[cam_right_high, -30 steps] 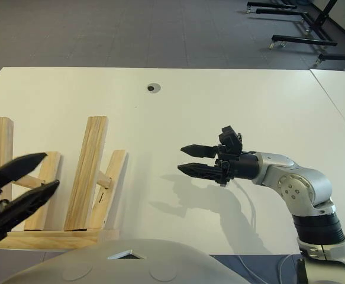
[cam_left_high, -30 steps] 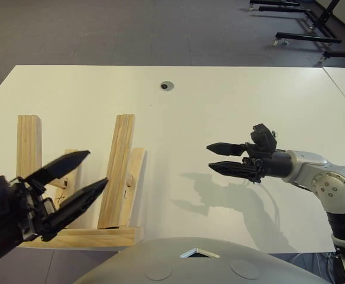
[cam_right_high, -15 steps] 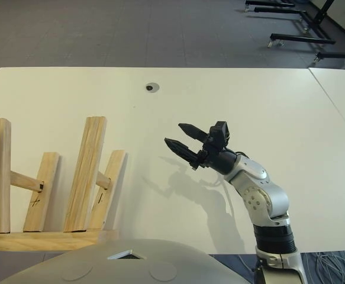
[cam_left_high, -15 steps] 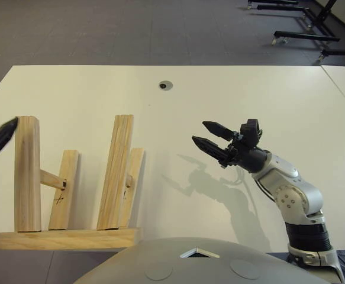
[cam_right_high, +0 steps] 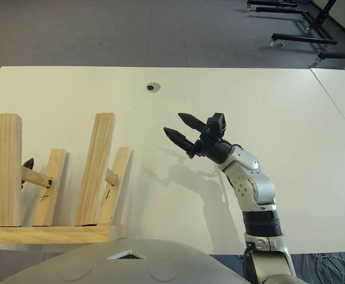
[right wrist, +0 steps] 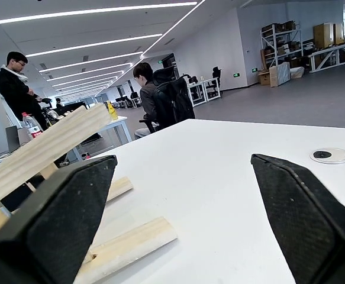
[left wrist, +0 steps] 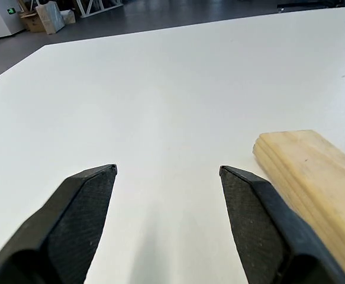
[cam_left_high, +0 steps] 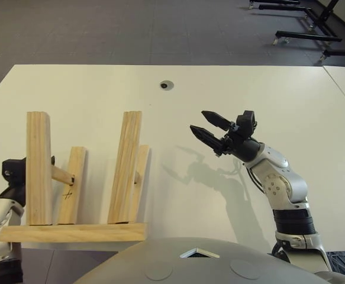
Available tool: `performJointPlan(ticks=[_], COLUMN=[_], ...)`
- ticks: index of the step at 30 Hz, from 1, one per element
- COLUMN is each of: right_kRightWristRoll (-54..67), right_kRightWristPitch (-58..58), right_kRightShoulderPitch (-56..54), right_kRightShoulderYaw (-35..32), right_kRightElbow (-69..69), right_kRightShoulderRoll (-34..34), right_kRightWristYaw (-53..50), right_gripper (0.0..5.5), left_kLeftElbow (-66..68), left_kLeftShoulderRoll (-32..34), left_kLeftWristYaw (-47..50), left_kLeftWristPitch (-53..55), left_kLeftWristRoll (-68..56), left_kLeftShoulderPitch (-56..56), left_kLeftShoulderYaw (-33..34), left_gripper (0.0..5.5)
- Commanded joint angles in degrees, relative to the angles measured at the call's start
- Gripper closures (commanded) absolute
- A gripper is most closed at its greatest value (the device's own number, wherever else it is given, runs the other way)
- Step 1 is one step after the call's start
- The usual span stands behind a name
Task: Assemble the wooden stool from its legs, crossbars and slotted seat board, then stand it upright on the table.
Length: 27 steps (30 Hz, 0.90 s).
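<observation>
white table [cam_left_high: 249, 89] fills most of the scene, with grey floor [cam_left_high: 131, 29] beyond its far edge. the right gripper [cam_left_high: 197, 120] hangs above the tabletop with its two fingers spread and nothing between them, tips pointing toward the robot's left and away from it. the wooden stool [cam_left_high: 83, 177] sits off those tips, to the gripper's left and nearer the robot, apart from it – seat board [cam_left_high: 71, 232] along the table's near edge, four legs [cam_left_high: 125, 168] pointing away from the robot. whether the stool lies on its side or stands inverted cannot be told. a short crossbar [cam_left_high: 60, 175] joins the two legs farthest from the right gripper. a round grommet [cam_left_high: 166, 85] is set in the tabletop beyond the right gripper, toward the far edge. the left gripper [left wrist: 167, 171] is low over the table on the stool's outer side, fingers [left wrist: 83, 204] wide apart and gripping nothing – the end of one leg lies just beside one fingertip, and contact cannot be told.
</observation>
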Motion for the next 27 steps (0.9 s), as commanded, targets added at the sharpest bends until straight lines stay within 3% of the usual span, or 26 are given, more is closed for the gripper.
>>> performJointPlan(ticks=[1,11,17,27], right_kRightWristRoll=[-1.58,-2.00,-2.03,-2.41], right_kRightWristPitch=[-1.29,-3.56,-4.56,-4.91], right_kRightShoulderPitch=[-2.90,-9.20,-11.13,-14.37], right_kRightShoulderYaw=[0.25,-5.39,-9.63,-10.46], right_kRightElbow=[2.54,9.67,12.48,15.51], right_kRightShoulderRoll=[0.55,-0.57,-2.08,-2.76], right_kRightWristYaw=[0.79,2.09,2.63,4.16], right_gripper=[1.30,1.30,1.30,1.30], left_kLeftElbow=[-3.06,-5.98,-3.28,4.57], left_kLeftShoulderRoll=[-2.88,-12.29,-15.69,-21.41], left_kLeftWristYaw=[3.55,6.20,7.32,9.44], left_kLeftWristPitch=[0.71,1.26,0.05,-3.96], left_kLeftWristRoll=[2.19,6.23,8.09,10.74], left_kLeftShoulderPitch=[-5.46,-14.08,-19.36,-29.27], left_kLeftShoulderYaw=[-4.04,-18.15,-22.11,-25.69], left_gripper=[2.31,2.31,2.31,2.31])
